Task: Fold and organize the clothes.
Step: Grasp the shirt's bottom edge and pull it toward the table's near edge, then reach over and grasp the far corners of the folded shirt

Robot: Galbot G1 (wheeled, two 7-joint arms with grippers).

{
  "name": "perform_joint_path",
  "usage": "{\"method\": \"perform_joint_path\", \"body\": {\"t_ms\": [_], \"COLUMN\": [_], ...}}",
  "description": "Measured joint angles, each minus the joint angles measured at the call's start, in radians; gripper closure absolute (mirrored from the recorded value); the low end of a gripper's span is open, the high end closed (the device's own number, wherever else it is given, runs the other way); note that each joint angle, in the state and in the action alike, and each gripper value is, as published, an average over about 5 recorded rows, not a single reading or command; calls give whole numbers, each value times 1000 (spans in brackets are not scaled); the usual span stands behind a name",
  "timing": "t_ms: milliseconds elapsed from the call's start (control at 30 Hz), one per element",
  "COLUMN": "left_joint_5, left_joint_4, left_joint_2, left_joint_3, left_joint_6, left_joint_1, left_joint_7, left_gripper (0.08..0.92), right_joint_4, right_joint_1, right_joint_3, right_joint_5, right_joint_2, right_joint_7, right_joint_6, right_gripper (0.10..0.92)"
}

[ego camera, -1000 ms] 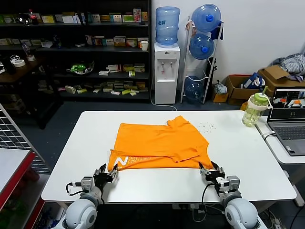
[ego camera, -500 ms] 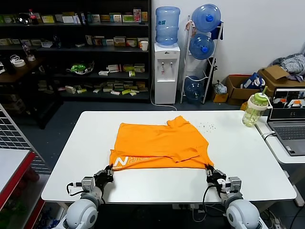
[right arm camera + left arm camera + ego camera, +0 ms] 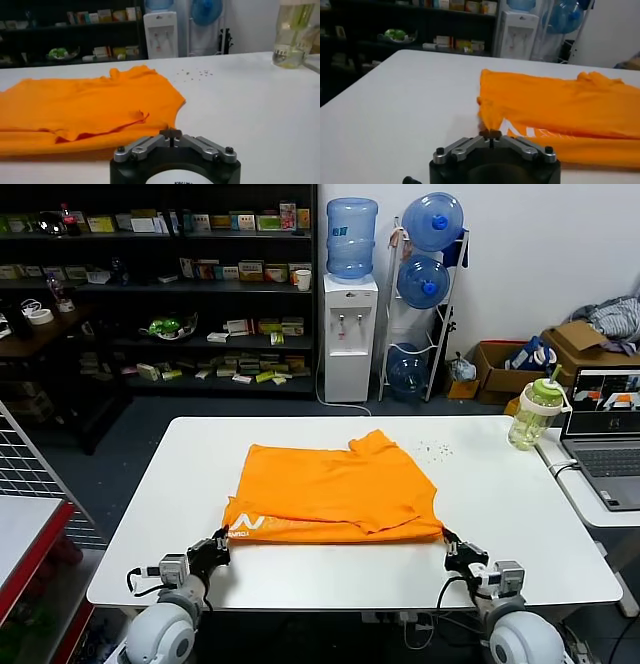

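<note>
**Orange shirt pinched at both near corners**

Orange fabric lies folded on the white table, a little toward the far side of its middle: the shirt is doubled over, with white lettering showing along the near left band. The left gripper sits at the shirt's near left corner, its fingers pressed together on a small peak of cloth, as the left wrist view shows. The right gripper mirrors it at the near right corner; in its wrist view the fingers are closed, and they appear to nip the hem, though the contact itself is hard to make out.

Judged from this, the step in hand is drawing or lifting the near edge for the next fold. To do it well, both grippers should move together at equal height and pace, keeping the hem taut between them so the layers do not slide or wrinkle. Check the right pinch holds before lifting.

Both arms reach low over the table's near edge, wrists level, fingers pointing away from the robot.
</note>
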Motion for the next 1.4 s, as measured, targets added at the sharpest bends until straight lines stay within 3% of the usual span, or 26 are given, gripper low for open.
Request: {"method": "perform_joint_path", "body": {"t_ms": [433,833,1100,1267,1400], "left_joint_5": [-70,-79,-107,-121,-140], "left_joint_4": [-204,-311,-270,-119,37], "left_joint_2": [67,96,103,76,46], "left_joint_3": [-36,-77,-73,-22,34], "left_joint_6": [36,51,32,28,43], "left_joint_1": [232,328,193,-1,-168], "left_joint_7": [-99,-136,-89,-22,23], "left_gripper": [897,559,325,206,179], "right_joint_4": [155,217,126,-58,-233], "right_joint_1": [-270,-311,-38,256,464], "right_joint_3": [91,106,18,-102,-192], "right_joint_5": [-46,-51,1,35,48], "right_joint_2": [0,-32,-46,-8,35], "right_joint_7": [30,38,57,54,38], "right_joint_6": [6,6,-24,-45,-66], "right_gripper": [889,567,333,219,204]}}
